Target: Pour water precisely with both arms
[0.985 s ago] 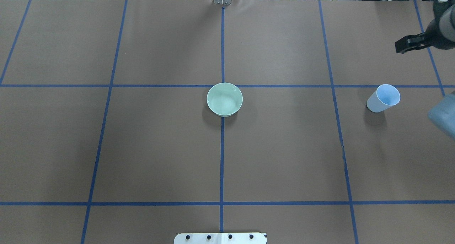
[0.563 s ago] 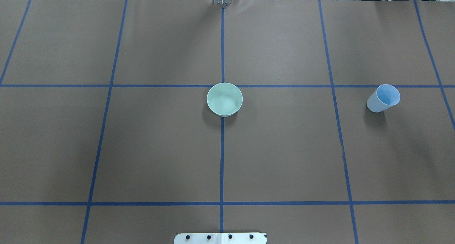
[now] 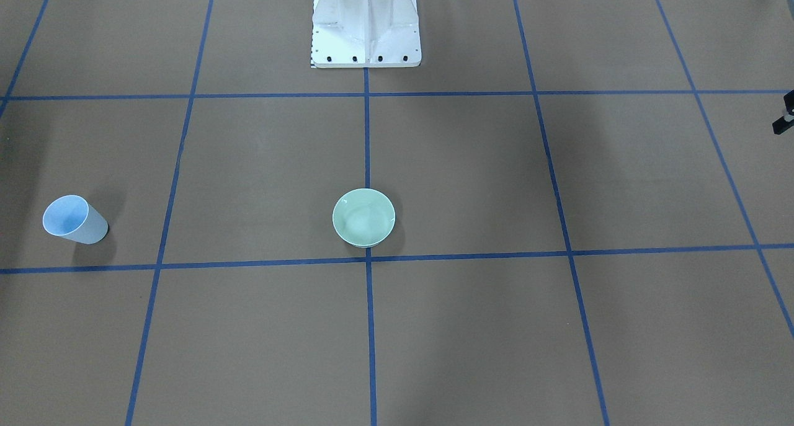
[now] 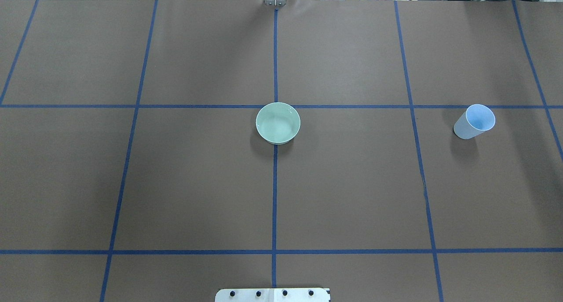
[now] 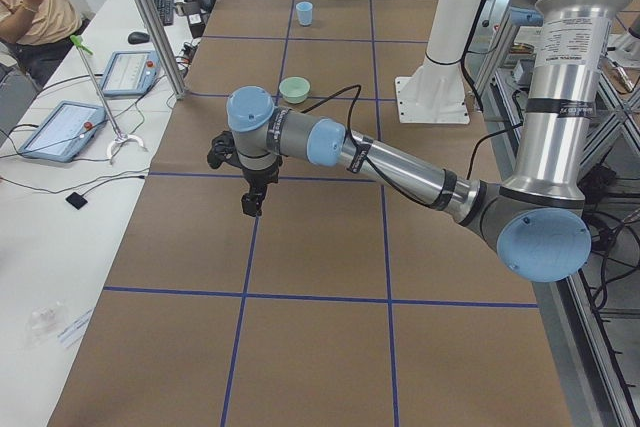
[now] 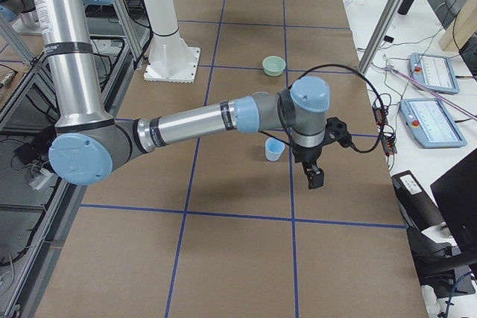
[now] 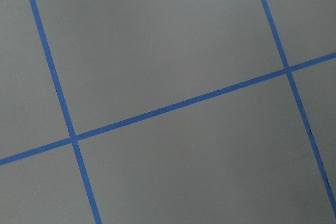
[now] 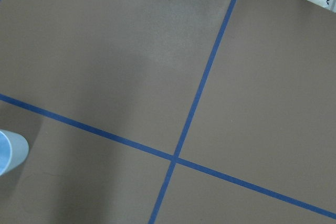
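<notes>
A shallow pale green ceramic bowl [image 4: 278, 123] sits upright at the middle of the brown paper-covered tabletop [image 4: 198, 183], on the centre line of the dark blue tape grid [image 4: 275, 196] and just on the robot's side of a cross line. Well apart from it, toward the robot's right, a light blue paper cup [image 4: 474, 121] stands upright on the tabletop beside another tape crossing; in the front-facing view the same cup [image 3: 74, 220] appears at the far left and the bowl [image 3: 364, 217] near the centre, in front of the white fixed pedestal [image 3: 366, 23]. Neither gripper touches either vessel. In the left side view the left arm [image 5: 400, 162] stretches high over the tabletop's left end, its black left gripper [image 5: 252, 199] pointing downward above the paper, well short of the bowl [image 5: 294, 90]; whether its jaws are wide or narrow I cannot tell. In the right side view the right arm [image 6: 201, 124] reaches out over the right end, and its black right gripper [image 6: 315, 177] hangs downward high above the tabletop, apart from the cup; its jaw spacing I cannot tell either. The right wrist view catches only an edge of the cup [image 8: 10, 150].
</notes>
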Controlling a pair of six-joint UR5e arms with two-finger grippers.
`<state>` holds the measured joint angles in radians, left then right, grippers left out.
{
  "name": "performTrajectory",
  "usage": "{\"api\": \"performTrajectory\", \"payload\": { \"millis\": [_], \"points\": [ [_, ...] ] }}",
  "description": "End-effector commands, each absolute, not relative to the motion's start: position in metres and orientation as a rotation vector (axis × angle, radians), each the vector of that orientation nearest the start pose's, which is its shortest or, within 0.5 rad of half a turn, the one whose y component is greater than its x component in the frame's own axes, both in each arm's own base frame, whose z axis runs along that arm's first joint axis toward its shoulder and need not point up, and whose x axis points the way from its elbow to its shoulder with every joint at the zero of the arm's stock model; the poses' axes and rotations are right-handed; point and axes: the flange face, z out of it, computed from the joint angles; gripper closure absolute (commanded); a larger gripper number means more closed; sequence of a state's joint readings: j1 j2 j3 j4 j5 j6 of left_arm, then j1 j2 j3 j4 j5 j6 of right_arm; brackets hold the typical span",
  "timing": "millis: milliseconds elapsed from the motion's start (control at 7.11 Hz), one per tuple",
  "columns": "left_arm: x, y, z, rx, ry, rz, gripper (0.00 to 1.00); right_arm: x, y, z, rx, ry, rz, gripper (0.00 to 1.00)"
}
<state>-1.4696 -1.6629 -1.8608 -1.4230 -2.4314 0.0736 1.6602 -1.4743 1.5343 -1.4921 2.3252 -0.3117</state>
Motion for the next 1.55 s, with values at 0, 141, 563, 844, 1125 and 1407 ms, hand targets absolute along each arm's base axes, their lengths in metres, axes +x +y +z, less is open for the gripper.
{"api": "performTrajectory", "payload": {
  "millis": [0, 141, 563, 844, 1125, 1407],
  "points": [
    [-0.005, -0.518, 0.481, 0.203, 0.862, 0.262, 0.00, 0.120, -0.509, 0.686, 0.180, -0.715, -0.151, 0.00],
    [-0.005, -0.519, 0.485, 0.195, 0.862, 0.257, 0.00, 0.120, -0.501, 0.694, 0.146, -0.708, -0.089, 0.00],
    [-0.025, -0.522, 0.491, 0.208, 0.847, 0.235, 0.00, 0.119, -0.501, 0.690, 0.153, -0.722, -0.087, 0.00],
    [-0.030, -0.524, 0.493, 0.178, 0.852, 0.193, 0.00, 0.119, -0.500, 0.693, 0.151, -0.719, -0.086, 0.00],
    [-0.015, -0.533, 0.441, 0.155, 0.869, 0.045, 0.00, 0.119, -0.501, 0.692, 0.153, -0.719, -0.087, 0.00],
    [0.066, -0.534, 0.383, 0.113, 0.853, -0.006, 0.00, 0.119, -0.501, 0.691, 0.154, -0.719, -0.088, 0.00]
  ]
}}
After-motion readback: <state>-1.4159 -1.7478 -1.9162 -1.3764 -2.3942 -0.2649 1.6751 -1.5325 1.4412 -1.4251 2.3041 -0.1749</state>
